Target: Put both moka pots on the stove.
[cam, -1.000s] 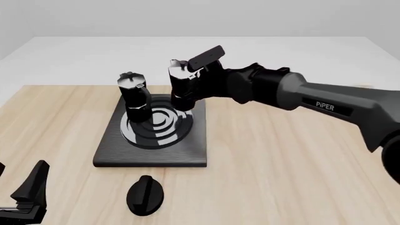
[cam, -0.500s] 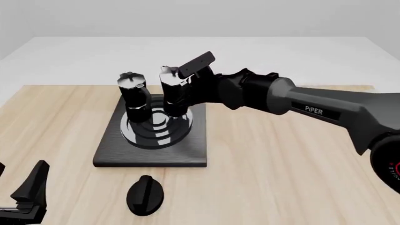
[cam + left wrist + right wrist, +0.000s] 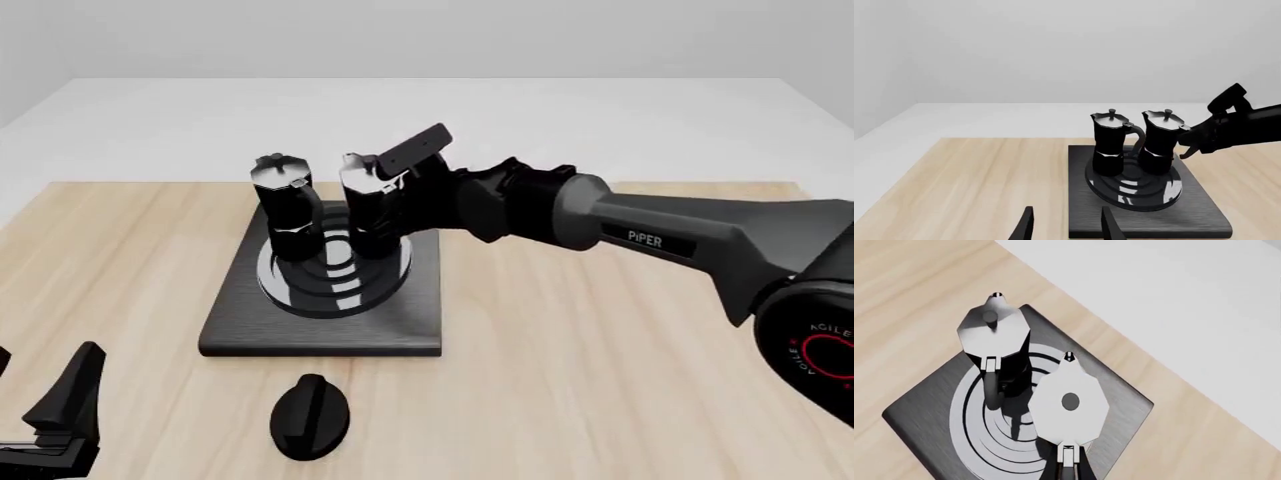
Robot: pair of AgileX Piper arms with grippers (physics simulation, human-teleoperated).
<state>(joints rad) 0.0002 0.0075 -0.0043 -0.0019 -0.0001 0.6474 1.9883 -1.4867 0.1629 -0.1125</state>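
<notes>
Two black moka pots with silvery lids stand close together over the burner rings of the stove (image 3: 254,325). The left pot (image 3: 283,200) stands free on the rings. The right pot (image 3: 366,205) is upright beside it, and my right gripper (image 3: 400,203) is shut on its side handle. I cannot tell whether its base touches the rings. In the right wrist view both lids show from above, the free pot (image 3: 993,332) and the held pot (image 3: 1069,402). My left gripper (image 3: 60,410) is open and empty, low at the near left. The left wrist view shows its fingertips (image 3: 1026,226) and both pots (image 3: 1111,142).
A low black oval knob (image 3: 310,415) lies on the wooden table (image 3: 627,370) in front of the stove. The right arm (image 3: 641,235) reaches across from the right, above the table. The white floor lies beyond the table's far edge.
My right gripper has carried the held pot left and down, from the stove's back right to the burner rings next to the other pot. The left arm has not moved.
</notes>
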